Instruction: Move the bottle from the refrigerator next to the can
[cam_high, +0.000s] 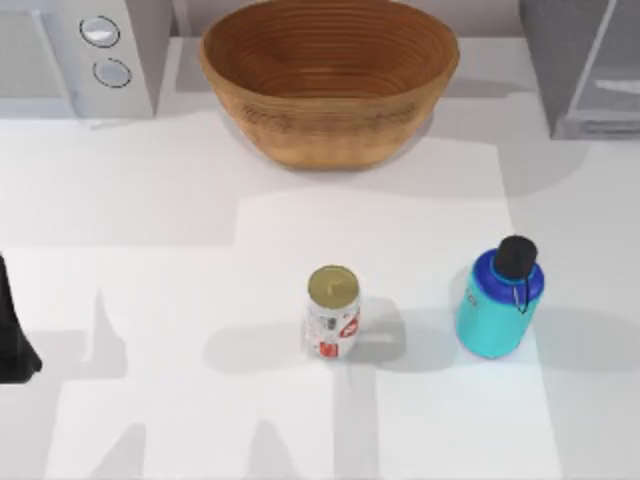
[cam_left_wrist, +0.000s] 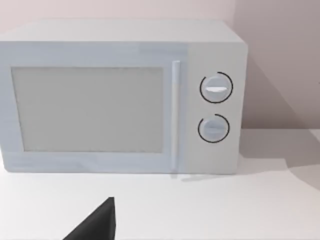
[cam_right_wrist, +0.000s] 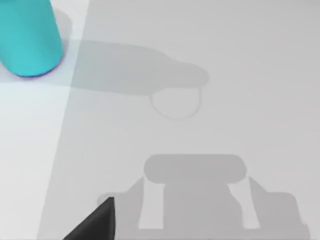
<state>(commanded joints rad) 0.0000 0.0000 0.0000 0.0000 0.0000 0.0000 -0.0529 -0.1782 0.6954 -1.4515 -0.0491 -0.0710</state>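
My left arm (cam_high: 15, 335) sits parked at the table's left edge as a dark shape. A black fingertip (cam_left_wrist: 97, 222) of the left gripper intrudes into the left wrist view; I cannot tell whether that gripper is open or closed. A black fingertip (cam_right_wrist: 97, 222) of the right gripper appears likewise in the right wrist view, and its state is equally unreadable. That gripper holds nothing that I can see.

The squat teal-blue water bottle with a black round cap and loop strap (cam_high: 497, 297) stands upright on the white table (cam_high: 180, 280), outside the grey boxy refrigerator with a pale glassy door panel (cam_high: 590, 70), which stands at the far right corner. In the right wrist view the teal bottle base (cam_right_wrist: 27, 40) stands apart from the fingertip, with bare table between them. The small white drink can with red markings and a dull gold top (cam_high: 333, 312) stands upright to the bottle's left, near but not touching.

I judge the placement essentially done. The risks lie in withdrawal and readjustment:

- A right gripper moving low past the bottle could clip its cap or strap and topple it, possibly into the can.
- A further nudge towards the can could tip the light, narrow can.

The light grey microwave with two round knobs (cam_left_wrist: 120, 97) and the brown woven bowl (cam_high: 330, 75) stand at the far side, well clear.
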